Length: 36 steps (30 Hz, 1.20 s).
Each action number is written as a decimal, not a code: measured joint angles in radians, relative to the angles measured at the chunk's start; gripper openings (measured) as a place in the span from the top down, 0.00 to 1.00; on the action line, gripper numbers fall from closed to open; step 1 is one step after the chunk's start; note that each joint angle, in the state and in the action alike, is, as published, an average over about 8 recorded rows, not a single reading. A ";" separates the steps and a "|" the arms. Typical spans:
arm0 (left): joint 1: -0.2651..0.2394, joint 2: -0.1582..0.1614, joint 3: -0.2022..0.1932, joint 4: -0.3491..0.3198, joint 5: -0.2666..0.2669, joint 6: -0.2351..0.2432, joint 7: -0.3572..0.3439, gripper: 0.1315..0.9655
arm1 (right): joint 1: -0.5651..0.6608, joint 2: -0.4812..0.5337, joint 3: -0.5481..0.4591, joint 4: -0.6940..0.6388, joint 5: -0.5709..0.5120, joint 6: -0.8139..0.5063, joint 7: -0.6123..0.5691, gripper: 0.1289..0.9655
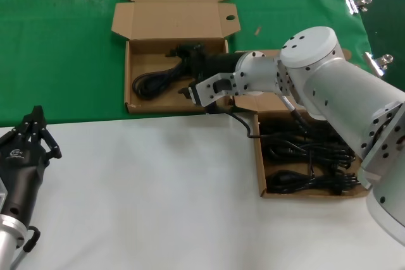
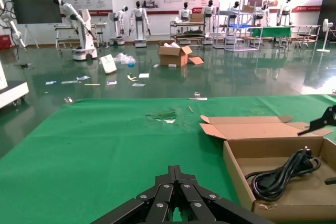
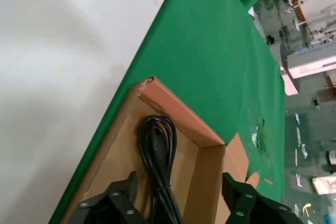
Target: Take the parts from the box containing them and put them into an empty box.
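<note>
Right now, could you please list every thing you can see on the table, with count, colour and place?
open brown cardboard box: one, brown, on the green cloth, left of centre.
black power cord bundle: one, black, inside that box, under the right gripper.
second brown cardboard box: one, brown, on the right, partly hidden by the right arm.
black power cords: several, count unclear, black, inside the second box.
green cloth: one, green, far half of the table.
metal clips: two, silver, far right edge.
left gripper: black, shut, idle at near left.
right gripper: open, over the first box.
</note>
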 joint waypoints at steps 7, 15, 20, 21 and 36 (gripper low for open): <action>0.000 0.000 0.000 0.000 0.000 0.000 0.000 0.99 | 0.008 0.000 0.034 -0.010 0.008 0.002 -0.009 0.41; 0.000 0.000 0.000 0.000 0.000 0.000 0.000 0.99 | 0.031 0.000 0.136 -0.035 -0.025 -0.002 -0.029 0.23; 0.000 0.000 0.000 0.000 0.000 0.000 0.000 0.99 | 0.055 0.005 0.231 -0.060 -0.069 -0.014 -0.042 0.14; 0.000 0.000 0.000 0.000 0.000 0.000 0.000 0.99 | 0.060 0.009 0.251 -0.064 -0.078 -0.017 -0.043 0.13; 0.000 0.000 0.000 0.000 0.000 0.000 0.000 0.99 | 0.069 0.166 0.508 0.047 -0.224 -0.096 0.021 0.01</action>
